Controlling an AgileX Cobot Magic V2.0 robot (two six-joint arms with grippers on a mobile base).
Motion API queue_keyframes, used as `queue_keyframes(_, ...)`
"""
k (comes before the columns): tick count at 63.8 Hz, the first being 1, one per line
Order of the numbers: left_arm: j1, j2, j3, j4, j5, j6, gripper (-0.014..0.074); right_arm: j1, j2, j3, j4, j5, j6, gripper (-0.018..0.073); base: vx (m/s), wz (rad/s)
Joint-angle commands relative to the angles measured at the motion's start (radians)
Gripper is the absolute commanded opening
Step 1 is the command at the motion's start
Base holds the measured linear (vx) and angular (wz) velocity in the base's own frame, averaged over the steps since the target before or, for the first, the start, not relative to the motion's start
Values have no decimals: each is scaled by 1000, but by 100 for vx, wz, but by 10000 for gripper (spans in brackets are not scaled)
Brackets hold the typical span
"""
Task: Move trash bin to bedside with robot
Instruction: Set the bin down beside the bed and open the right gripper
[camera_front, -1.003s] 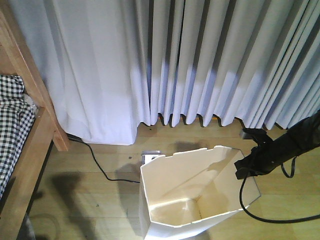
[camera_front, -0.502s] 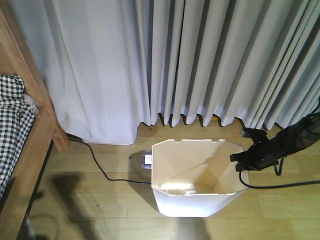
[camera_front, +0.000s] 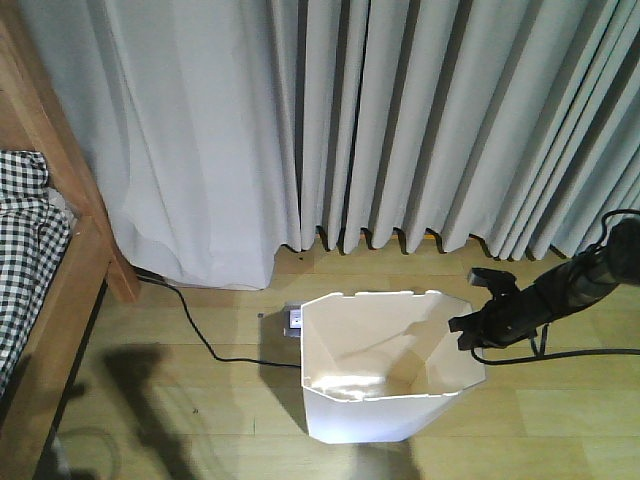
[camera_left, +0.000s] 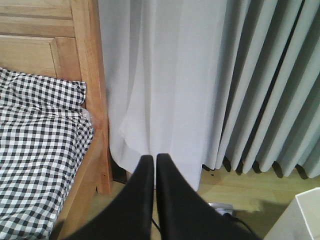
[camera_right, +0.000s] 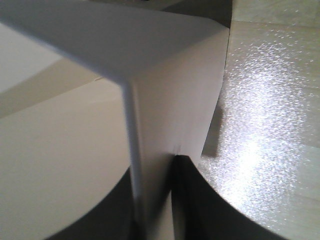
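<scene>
R gripper (camera_front: 468, 327) clamped on bin (camera_front: 370, 415) rim, L gripper (camera_left: 154, 162) closed on nothing; bin upright by curtain (camera_front: 400, 120), well apart from bed (camera_front: 75, 270), so most of move left.

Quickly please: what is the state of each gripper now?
Left gripper: closed, holding nothing.
Right gripper: closed on the rim of the trash bin.

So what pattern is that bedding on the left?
Black-and-white checks. The bedding shows best in the left wrist view.
</scene>
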Motion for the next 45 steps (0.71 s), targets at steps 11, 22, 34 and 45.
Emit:
queue_keyframes(11,-3,-14,3,-2,-66,-4,-6,9,-3,-128,36,168,58,-1,0,0)
queue_keyframes(22,-3,-14,3,-2,-66,-4,-6,46,44,-197,-50,178,117,0,0,0)
queue_keyframes(34,-3,-14,3,-2,-66,-4,-6,79,82,-248,-84,182,193,14,0,0)
queue_keyframes(45,-3,-14,3,-2,-66,-4,-6,79,93,-254,-81,154,197,29,0,0)
